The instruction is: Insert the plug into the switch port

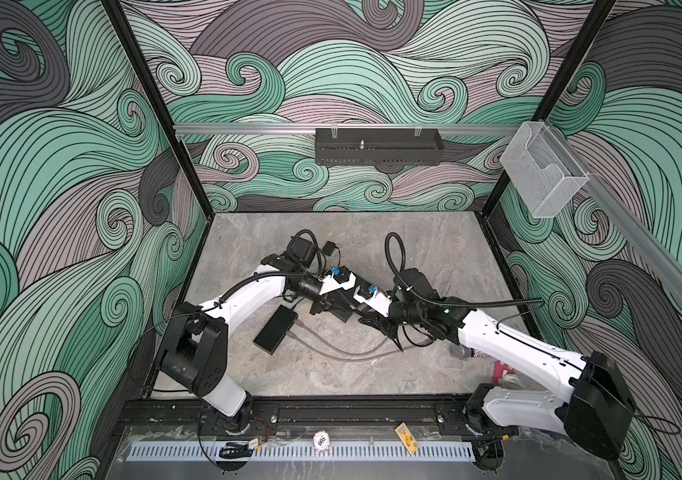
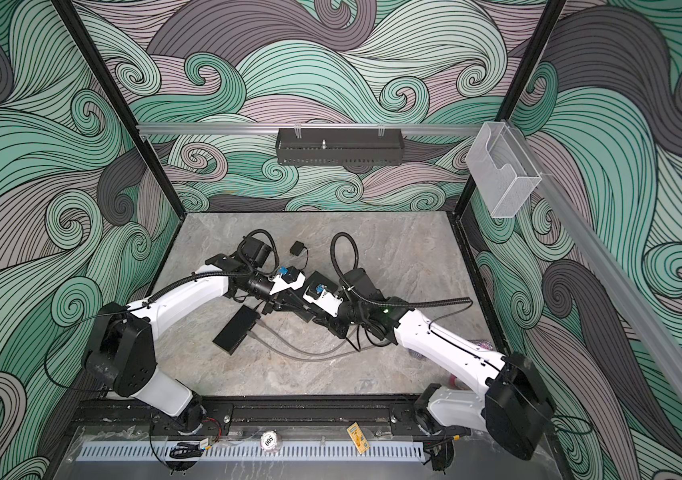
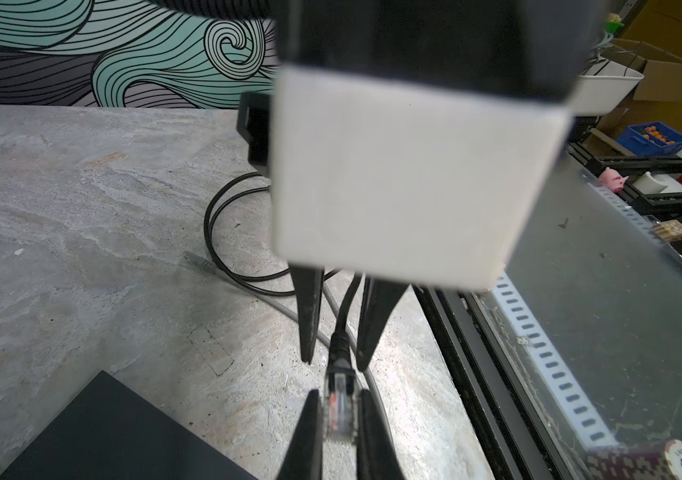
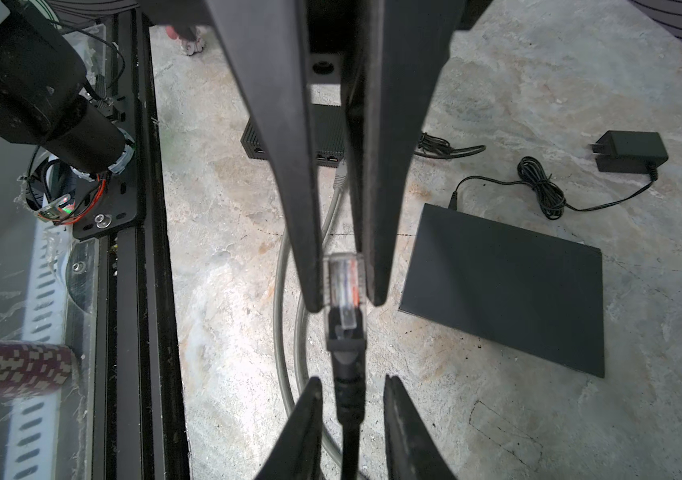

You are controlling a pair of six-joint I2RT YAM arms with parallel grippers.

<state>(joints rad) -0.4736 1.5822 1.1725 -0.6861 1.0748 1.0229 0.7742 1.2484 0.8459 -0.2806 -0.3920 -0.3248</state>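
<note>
Above the middle of the grey worktop [image 1: 435, 249], the left tool [image 3: 340, 397] is clamped on the clear plug [image 3: 339, 415], which is held off the surface. Facing it tip to tip, the right tool [image 4: 352, 380] has its jaws apart on either side of the black cable [image 4: 347, 432] just behind the plug, not touching it. The black switch [image 1: 277, 328] lies on the worktop nearby, with two grey cables plugged into its ports.

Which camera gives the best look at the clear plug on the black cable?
The right wrist view: the plug is sharp and central, pinched by the left hand. The left wrist view shows it blurrier, near the edge. In both top views it cannot be made out.
</note>
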